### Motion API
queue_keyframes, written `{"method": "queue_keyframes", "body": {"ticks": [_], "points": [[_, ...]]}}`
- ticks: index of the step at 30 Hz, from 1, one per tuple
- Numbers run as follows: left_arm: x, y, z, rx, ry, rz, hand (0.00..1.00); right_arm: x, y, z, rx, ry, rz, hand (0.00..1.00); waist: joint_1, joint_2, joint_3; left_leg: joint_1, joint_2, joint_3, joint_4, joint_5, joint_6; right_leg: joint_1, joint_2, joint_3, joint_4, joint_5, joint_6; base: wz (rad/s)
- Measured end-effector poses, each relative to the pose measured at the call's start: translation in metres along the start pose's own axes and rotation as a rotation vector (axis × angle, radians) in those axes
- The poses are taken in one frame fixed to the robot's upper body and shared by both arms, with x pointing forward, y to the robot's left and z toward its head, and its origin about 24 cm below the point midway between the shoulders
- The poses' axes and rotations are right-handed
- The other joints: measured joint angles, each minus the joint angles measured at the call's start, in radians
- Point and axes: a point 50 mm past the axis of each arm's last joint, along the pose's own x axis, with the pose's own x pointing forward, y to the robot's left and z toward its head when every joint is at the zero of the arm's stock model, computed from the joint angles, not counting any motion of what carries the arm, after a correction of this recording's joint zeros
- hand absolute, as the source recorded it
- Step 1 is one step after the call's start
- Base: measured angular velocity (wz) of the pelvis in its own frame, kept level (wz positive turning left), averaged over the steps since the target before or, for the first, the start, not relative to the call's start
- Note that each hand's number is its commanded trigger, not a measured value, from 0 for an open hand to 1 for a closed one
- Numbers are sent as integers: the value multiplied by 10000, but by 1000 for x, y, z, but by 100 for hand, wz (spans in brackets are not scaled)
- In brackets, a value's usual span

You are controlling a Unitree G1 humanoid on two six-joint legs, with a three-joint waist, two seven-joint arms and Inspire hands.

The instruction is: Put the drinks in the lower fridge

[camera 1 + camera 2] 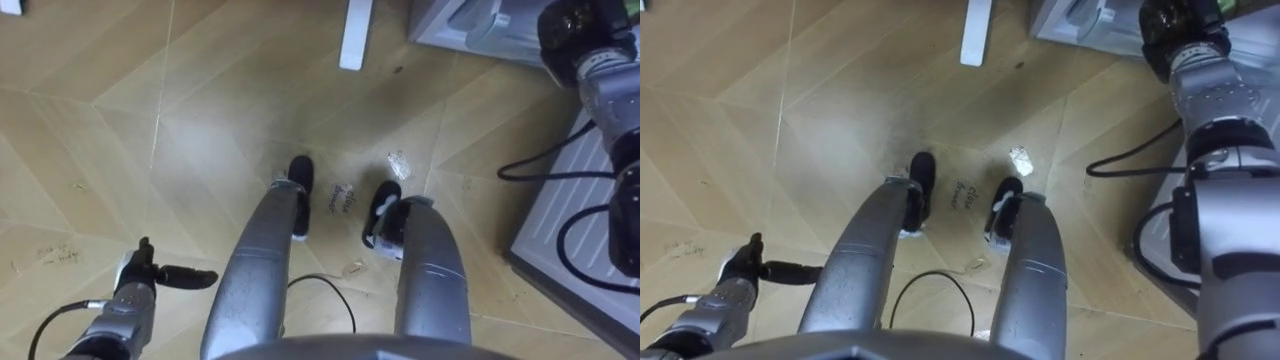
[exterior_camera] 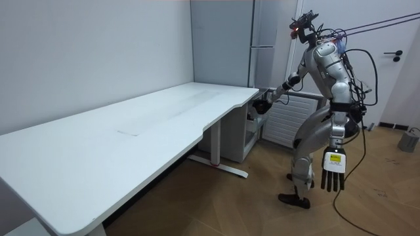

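Two hands: the left hand hangs straight-fingered, the right hand, whose state I cannot tell, reaches near the fridge; drinks are likely rigid and slick, best wrapped mid-body.

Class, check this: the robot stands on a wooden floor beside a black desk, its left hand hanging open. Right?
No: the desk is white, as the room view shows. The robot does stand on a wooden floor beside it, left hand hanging open.

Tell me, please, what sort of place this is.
Probably a room in a home or a test flat, not a workshop: a long white desk stands by the wall, a tall grey fridge stands at its far end, and the floor is wooden parquet.
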Motion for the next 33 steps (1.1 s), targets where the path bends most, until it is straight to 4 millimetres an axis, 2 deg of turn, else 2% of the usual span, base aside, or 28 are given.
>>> {"method": "queue_keyframes", "body": {"ticks": [10,22,33], "points": [[0,8,1,-130,-15,497,0,0,8,1,62,-41,280,0,53,-11,-11,28,-9,7,-5,6,10,32,-14,-13,-5,25,8,0],[0,20,4,17,-255,888,0,0,9,-1,129,66,289,0,61,-43,-33,37,-4,9,11,9,15,37,16,10,1,29,13,0],[-7,17,-15,250,8,617,0,0,6,-3,49,140,335,0,64,-44,-34,213,10,-16,-27,13,20,226,131,104,-102,58,84,-1]]}}
